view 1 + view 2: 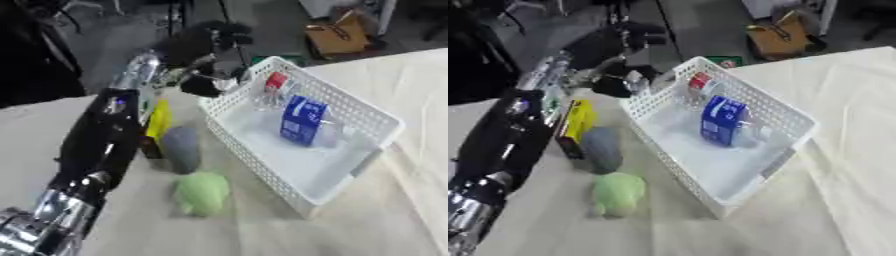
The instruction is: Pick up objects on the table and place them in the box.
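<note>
Left eye view: white perforated basket (372, 117) sits askew on the cream tablecloth (394, 210), long axis running 11 to 5 o'clock; it serves as the task's box. Inside it, a blue-labelled clear bottle lies on its side near the middle, with a red-labelled clear bottle (275, 86) toward the 11 o'clock end, so some items are already stowed. Left arm (101, 145) enters from 7 o'clock and reaches to the left hand (203, 50) at the basket's 11 o'clock corner, above the rim, likely positioned for a release or a retreat. Fingers blur into the dark background; cannot tell whether they are spread or curled, or whether they hold anything. Right eye view: three items remain on the cloth at 9 o'clock of the basket, lying in a row alongside its wall: yellow box (577, 121) farthest, grey oval object (602, 148) touching it, green soft lump (618, 193) nearest. Right hand appears in neither view.
</note>
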